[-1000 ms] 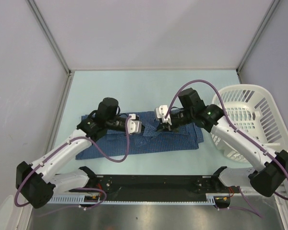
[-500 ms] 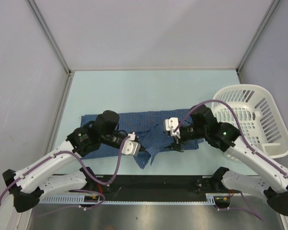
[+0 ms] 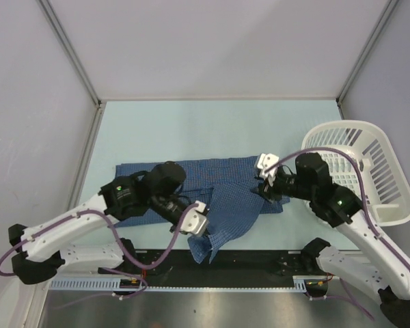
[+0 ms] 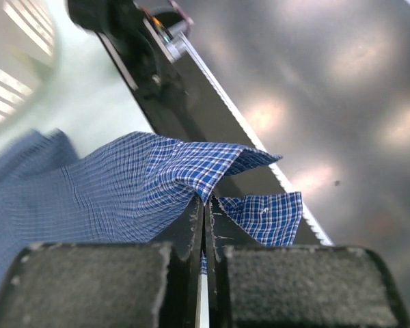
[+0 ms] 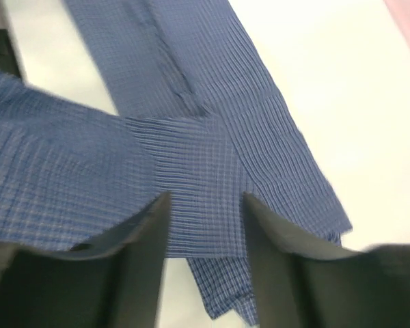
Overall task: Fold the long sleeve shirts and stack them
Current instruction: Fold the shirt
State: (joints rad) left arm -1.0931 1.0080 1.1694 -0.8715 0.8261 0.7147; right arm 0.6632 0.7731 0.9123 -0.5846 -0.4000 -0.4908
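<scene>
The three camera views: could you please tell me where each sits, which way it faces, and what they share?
Top external: fixed above and behind, looking down on the table; left arm and right arm both show.
Left wrist: on the left arm, looking along the left tool, shut on the shirt, towards the table's near edge.
Right wrist: on the right arm, looking down through the open right tool.
Shared: all three show the shirt.

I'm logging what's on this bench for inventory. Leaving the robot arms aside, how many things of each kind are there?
Blue checked shirt: 1 (no second one can be told apart)
White laundry basket: 1
Total: 2
</scene>
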